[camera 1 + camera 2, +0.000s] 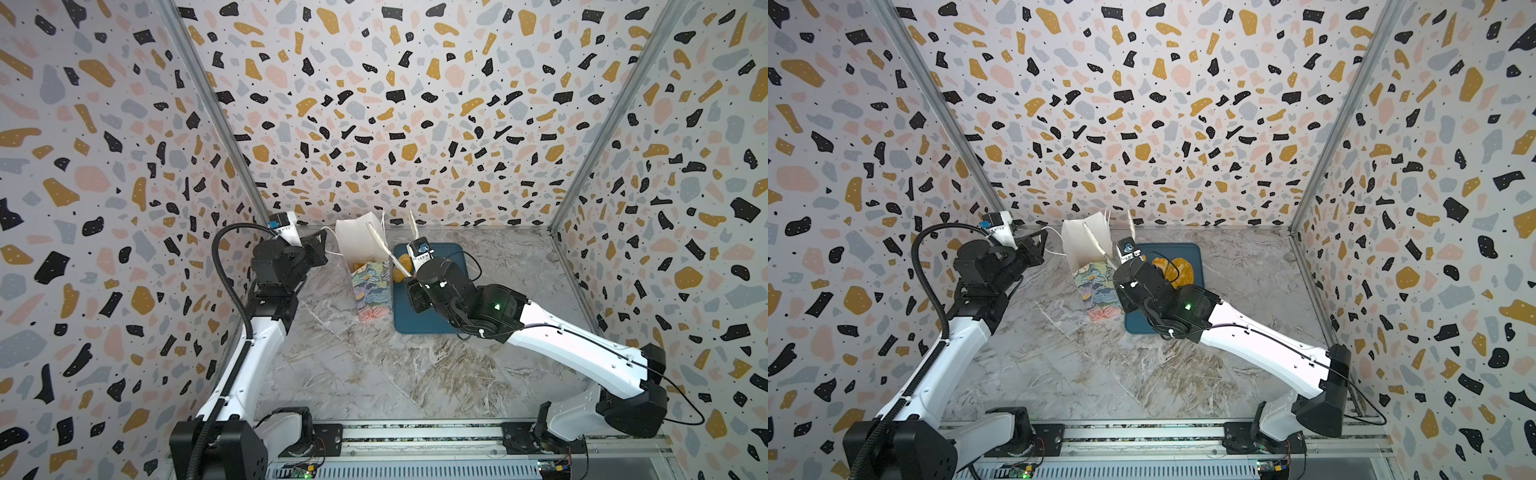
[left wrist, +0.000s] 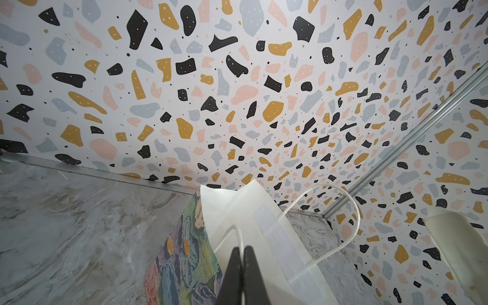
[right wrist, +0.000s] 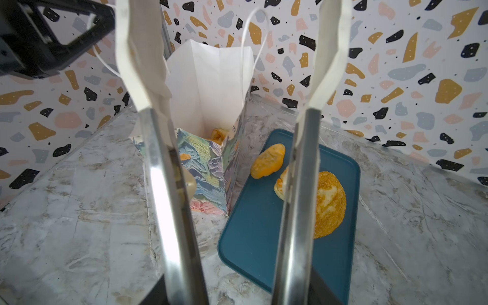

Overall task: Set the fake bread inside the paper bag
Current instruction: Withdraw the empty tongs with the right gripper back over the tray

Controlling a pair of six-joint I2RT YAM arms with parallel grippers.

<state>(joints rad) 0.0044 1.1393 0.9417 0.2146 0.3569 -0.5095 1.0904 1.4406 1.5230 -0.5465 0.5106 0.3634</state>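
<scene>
The paper bag stands upright on the marble floor, floral outside, white inside. My left gripper is shut on its white cord handle and holds that side of the mouth out. At least one fake bread lies in the bag's bottom. A ridged roll and a seeded loaf lie on the blue tray, with another piece partly hidden behind them. My right gripper holds metal tongs, whose white tips are spread apart, empty, at the bag's mouth.
The blue tray lies flat right beside the bag. Patterned walls close in the back and both sides, and the bag stands close to the back wall. Bare marble floor stretches toward the front rail.
</scene>
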